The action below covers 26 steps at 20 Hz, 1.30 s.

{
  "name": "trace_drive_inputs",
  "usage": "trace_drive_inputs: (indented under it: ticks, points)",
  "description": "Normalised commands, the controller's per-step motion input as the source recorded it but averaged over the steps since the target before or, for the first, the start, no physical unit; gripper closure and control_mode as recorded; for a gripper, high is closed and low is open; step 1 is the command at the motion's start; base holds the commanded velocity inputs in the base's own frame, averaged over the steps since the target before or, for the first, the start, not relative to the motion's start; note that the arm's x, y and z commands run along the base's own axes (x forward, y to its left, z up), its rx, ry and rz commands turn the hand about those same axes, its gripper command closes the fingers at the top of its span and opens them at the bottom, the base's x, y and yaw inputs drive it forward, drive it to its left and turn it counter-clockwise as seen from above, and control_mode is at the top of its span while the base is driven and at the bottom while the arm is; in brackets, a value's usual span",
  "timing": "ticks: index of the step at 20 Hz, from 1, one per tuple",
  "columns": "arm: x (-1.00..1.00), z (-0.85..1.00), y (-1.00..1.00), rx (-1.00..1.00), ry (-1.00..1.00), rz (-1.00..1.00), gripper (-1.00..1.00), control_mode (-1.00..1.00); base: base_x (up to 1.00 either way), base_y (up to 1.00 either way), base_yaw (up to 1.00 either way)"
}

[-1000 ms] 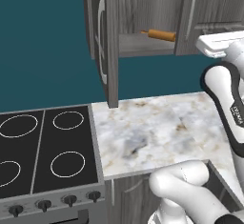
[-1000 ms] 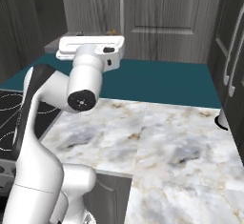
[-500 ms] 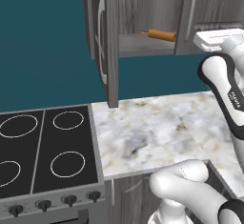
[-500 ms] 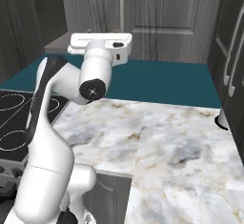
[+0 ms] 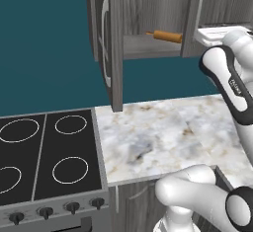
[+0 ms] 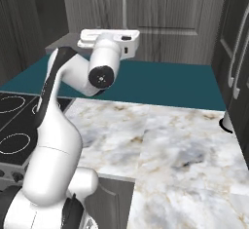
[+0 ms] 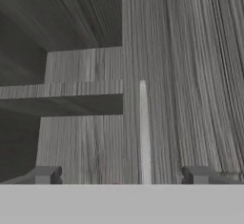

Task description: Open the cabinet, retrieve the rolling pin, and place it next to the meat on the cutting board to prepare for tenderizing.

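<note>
- The gripper (image 7: 120,175) was open, its two tips apart, with the silver handle (image 7: 143,132) of the right cabinet door (image 7: 190,75) rising between them toward 12 o'clock.
- Compared with a second before, the hand had moved closer to this door; I judge it will be opened wider.
- The rolling pin (image 5: 166,36) lay on the cabinet (image 5: 148,9) shelf, at 10 o'clock from the hand.

The left base view looks forward and down from behind the arm's left, with the cabinet (image 5: 148,28) at 12 o'clock above the marble counter (image 5: 163,137). The right base view faces the same counter (image 6: 170,145) and cabinet (image 6: 160,18) from the arm's right. The hand view sits close to the cabinet's right door (image 7: 190,75), its handle (image 7: 144,132) running upward between the fingertips (image 7: 44,174).
</note>
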Motion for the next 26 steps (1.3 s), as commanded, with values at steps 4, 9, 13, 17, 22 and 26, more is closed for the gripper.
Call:
trace_drive_inputs:
  ticks: [4,9,13,17,22,26]
  points:
    - [0.35,0.0,-0.02,0.0,0.03,-0.02,-1.0,-1.0,0.0,0.0,0.0]
    - [0.36,0.0,0.0,0.0,0.01,-0.03,-1.0,-1.0,0.0,0.0,0.0]
    - [0.35,0.0,-0.01,0.0,0.0,-0.02,-1.0,-1.0,0.0,0.0,0.0]
    - [0.33,0.0,-0.04,0.0,0.0,-0.01,-1.0,-1.0,0.0,0.0,0.0]
    - [0.22,0.0,-0.01,0.0,0.0,0.0,-1.0,-1.0,0.0,0.0,0.0]
    - [0.13,0.0,0.0,0.0,0.0,0.0,-1.0,-1.0,0.0,0.0,0.0]
